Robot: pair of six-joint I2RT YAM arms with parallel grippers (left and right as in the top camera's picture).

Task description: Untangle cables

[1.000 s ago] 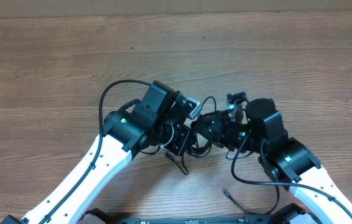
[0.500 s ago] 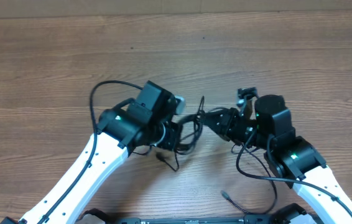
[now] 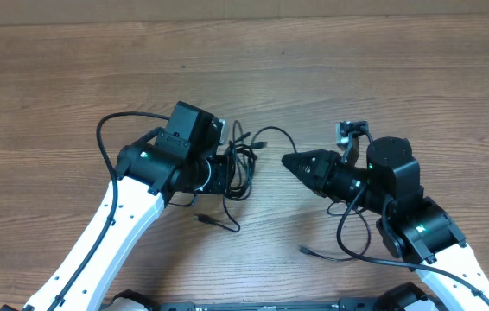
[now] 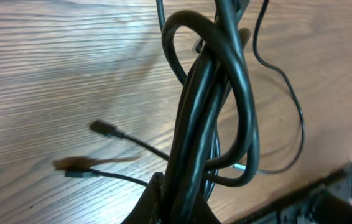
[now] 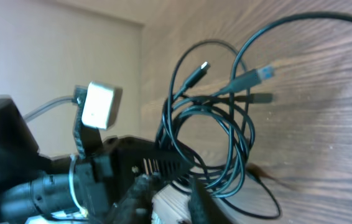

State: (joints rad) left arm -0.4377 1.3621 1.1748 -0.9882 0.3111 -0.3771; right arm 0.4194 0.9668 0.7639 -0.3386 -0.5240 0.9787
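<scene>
Well, the left gripper [image 3: 224,173] is clamped tight on the cables [image 3: 243,160], a dark bundle of loops sticking out from between its fingers. One thin tail trails from the bundle's near side across the wooden table [image 3: 400,78] and ends in a small plug [image 3: 201,219]. Just right of the bundle and clear of it, the right gripper [image 3: 289,162] points its tip at the loops, jaws only slightly parted and holding nothing.

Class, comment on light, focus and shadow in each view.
Overhead: even light, the cables sharp, only faint shadows. Left wrist: the cables run down the middle of the frame, soft-edged; a plug casts a blurred shadow. Right wrist: picture tilted, own fingers dark and unfocused.
</scene>
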